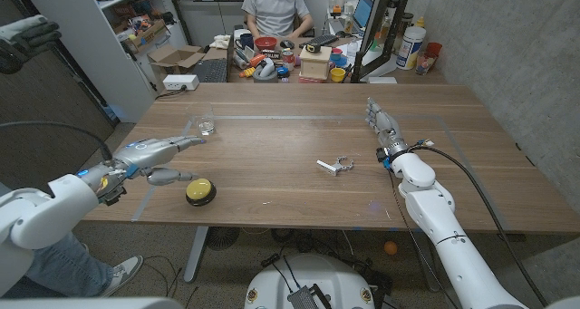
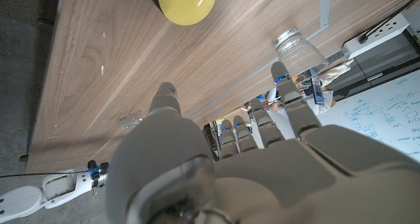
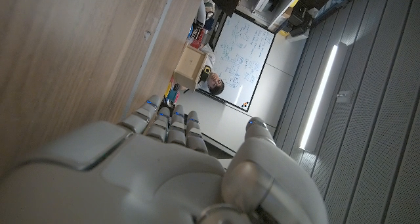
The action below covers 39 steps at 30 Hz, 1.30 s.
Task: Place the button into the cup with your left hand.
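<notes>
Yellow button (image 1: 200,190) lies just beside the empty, spread left hand (image 1: 156,155), seemingly untouched.

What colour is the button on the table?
Yellow dome on a black base; the button shows best in the head view.

A wooden table (image 1: 299,155) fills the middle of the head view. On it, at lower left, sits a yellow button (image 1: 200,191) on a dark base. A clear glass cup (image 1: 207,125) stands toward the upper left. A small metal clip (image 1: 335,166) lies right of centre. Clear tape strips (image 1: 317,118) run along the far side.
</notes>
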Tool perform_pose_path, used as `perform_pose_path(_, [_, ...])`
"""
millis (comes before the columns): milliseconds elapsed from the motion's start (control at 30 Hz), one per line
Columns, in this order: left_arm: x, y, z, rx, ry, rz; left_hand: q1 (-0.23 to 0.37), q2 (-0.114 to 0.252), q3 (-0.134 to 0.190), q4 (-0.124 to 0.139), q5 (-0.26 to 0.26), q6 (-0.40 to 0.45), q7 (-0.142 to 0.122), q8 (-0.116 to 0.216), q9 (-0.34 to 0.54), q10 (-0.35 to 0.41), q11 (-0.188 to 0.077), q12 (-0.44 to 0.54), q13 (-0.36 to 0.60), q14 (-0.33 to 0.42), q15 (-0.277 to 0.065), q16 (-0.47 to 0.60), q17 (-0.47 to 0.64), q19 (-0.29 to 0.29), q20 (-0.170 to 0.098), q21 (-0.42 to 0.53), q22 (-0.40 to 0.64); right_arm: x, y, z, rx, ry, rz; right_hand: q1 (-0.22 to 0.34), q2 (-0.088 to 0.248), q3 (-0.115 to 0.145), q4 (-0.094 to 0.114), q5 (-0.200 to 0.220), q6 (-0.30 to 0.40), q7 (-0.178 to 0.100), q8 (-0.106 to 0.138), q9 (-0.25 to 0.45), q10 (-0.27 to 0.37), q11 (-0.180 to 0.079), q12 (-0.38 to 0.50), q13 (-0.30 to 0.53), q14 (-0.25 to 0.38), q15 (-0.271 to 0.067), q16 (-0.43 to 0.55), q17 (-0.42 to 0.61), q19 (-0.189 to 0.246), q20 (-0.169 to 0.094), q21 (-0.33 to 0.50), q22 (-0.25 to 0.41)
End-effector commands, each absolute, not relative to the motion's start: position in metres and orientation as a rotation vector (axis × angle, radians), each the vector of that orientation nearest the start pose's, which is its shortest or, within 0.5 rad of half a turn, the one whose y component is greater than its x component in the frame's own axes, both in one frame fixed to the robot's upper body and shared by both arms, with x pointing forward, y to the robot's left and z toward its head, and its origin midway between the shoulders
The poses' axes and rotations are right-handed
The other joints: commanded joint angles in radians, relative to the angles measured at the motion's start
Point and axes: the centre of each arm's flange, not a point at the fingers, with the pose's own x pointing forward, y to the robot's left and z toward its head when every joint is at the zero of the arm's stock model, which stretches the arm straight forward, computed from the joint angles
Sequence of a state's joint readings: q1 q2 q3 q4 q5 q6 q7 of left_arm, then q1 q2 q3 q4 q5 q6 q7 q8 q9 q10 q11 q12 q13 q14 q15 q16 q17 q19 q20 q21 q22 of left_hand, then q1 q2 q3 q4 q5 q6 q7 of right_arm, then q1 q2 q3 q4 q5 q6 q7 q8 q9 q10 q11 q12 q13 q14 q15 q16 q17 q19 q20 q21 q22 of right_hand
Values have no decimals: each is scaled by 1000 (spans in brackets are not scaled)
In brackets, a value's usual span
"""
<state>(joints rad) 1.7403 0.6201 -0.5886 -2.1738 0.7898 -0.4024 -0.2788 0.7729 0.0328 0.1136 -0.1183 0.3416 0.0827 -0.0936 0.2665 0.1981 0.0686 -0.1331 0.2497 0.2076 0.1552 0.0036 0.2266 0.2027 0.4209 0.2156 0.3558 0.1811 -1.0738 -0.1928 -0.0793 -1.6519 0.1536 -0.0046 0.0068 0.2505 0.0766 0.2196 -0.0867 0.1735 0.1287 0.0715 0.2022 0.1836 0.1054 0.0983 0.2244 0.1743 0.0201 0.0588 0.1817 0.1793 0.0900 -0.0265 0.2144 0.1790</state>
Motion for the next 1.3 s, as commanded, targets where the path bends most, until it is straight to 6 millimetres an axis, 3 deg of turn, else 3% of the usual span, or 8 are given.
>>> perform_pose_path(33, [399, 386, -48, 1782, -451, 42, -5, -20, -17, 2, -4, 51, -13, 18, 3, 28, 9, 10, 6, 21, 14, 8, 4, 32, 0, 3, 1, 605, -249, -34, -51, -575, 79, -3, -5, -6, 0, 8, 4, -9, -4, 4, 11, -2, -3, 6, 7, 3, 7, 2, 4, 7, -2, 6])
perform_pose_path(133, [402, 384, -52, 1803, -410, 42, -16, -31, -27, 7, -7, 82, -40, 25, 3, 50, 20, 15, 7, 31, 24, 8, 4, 47, 1, 0, 0, 605, -250, -34, -48, -577, 79, -4, -5, -6, -1, 8, 4, -9, -4, 4, 11, -2, -4, 6, 7, 3, 6, 2, 4, 7, -2, 6])
perform_pose_path(233, [403, 383, -56, 1829, -385, 50, -23, -35, -33, 11, -9, 104, -48, 31, 3, 65, 19, 19, 8, 42, 25, 10, 4, 56, 1, -2, 0, 606, -251, -36, -44, -574, 78, -4, -4, -6, 0, 8, 4, -9, -4, 4, 11, -3, -4, 6, 7, 3, 6, 2, 4, 7, -2, 6])
perform_pose_path(1300, [425, 374, -88, 1753, -279, -7, -34, -39, -45, 21, -14, 54, -34, -1, 3, 23, 44, -5, 11, 35, 30, -2, 5, 69, 2, -18, -1, 612, -254, -46, -21, -567, 84, -6, -3, -8, -1, 8, 5, -13, -5, 4, 14, -3, -7, 6, 12, 4, 6, 2, 5, 11, -4, 6])
